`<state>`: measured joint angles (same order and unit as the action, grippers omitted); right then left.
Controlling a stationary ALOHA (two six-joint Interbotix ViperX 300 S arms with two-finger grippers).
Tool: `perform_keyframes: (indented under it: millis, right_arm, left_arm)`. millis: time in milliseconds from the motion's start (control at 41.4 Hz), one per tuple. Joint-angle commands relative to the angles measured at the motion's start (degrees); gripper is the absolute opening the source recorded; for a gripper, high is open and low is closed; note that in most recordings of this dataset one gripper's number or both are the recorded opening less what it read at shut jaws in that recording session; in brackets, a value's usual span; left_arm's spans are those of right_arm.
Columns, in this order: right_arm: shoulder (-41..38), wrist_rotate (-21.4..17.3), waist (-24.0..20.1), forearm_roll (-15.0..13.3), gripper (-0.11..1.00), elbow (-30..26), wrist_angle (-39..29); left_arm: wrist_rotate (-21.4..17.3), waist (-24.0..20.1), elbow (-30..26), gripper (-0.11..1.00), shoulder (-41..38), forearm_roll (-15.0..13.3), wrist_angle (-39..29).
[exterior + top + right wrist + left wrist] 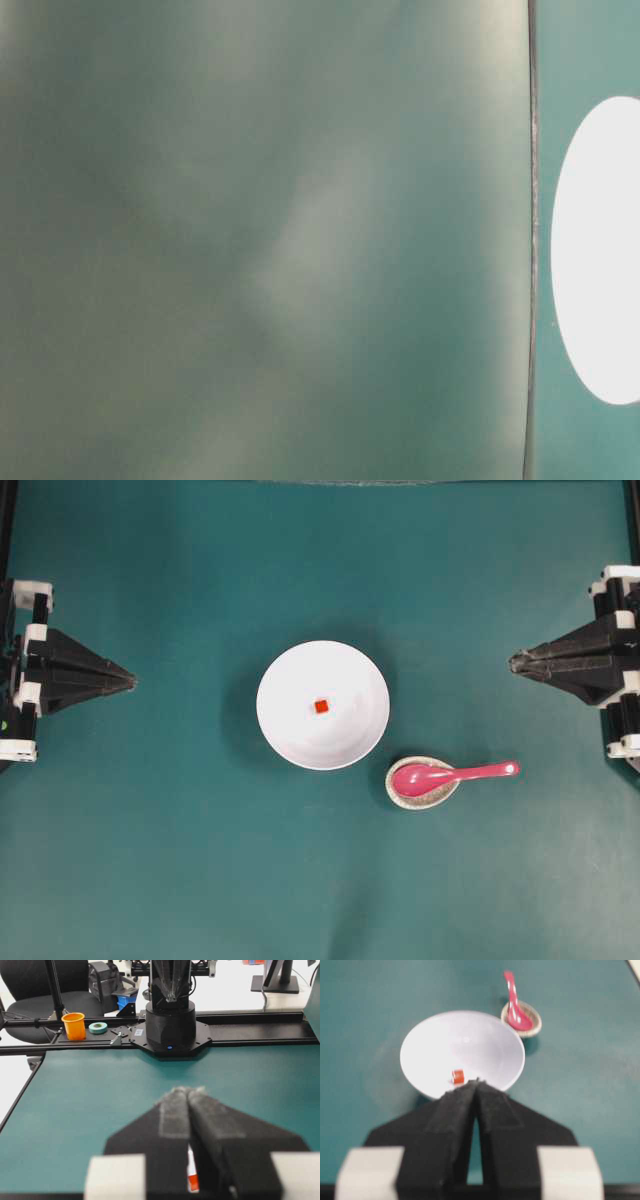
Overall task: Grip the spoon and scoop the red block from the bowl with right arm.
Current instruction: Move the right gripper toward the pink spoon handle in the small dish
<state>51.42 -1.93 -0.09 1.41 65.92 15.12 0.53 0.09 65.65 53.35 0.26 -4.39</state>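
In the middle of the green table stands the white bowl point(295, 680) point(470, 1040), with the tiny red block point(321, 706) point(458, 1076) on its floor. The pink spoon point(455, 774) point(514, 1002) lies to the bowl's lower right. Its scoop rests in a small speckled dish point(432, 800) point(536, 1026) and its handle points right. My right gripper point(512, 663) point(188, 1091) hovers shut and empty at the right edge, above and right of the spoon handle. My left gripper point(133, 681) point(477, 1081) is shut and empty at the left edge, pointing at the bowl.
The right wrist view looks across bare green table to the other arm's black base point(170, 1025), with an orange cup point(75, 1026) and a tape roll point(98, 1027) on the rail beyond. The table-level view is a grey-green blur with a white oval point(600, 250) at its right edge.
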Motion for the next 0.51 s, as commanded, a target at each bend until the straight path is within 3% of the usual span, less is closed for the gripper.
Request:
perform_keyframes:
  millis: [0,97,314,483]
  right_arm:
    - [-0.2,-0.1,-0.4,0.2,0.01,-1.7,0.2]
    - [-0.2,-0.1,-0.6,0.2,0.06,-1.7,0.2]
    - [-0.4,-0.1,-0.7,0.2,0.38,-1.7,-1.8]
    - [-1.0,-0.1,-0.9,0.2,0.49,-1.4,-2.9]
  left_arm:
    - [0.2,0.1,-1.6,0.00,-0.1,0.1,-1.0]
    - [0.7,0.1,-1.7,0.00,0.0,0.1,-1.6]
    - [1.4,0.1,-1.7,0.00,0.6,0.1,-2.5]
    - [1.4,0.1,-1.7,0.00,0.7,0.2,-3.7]
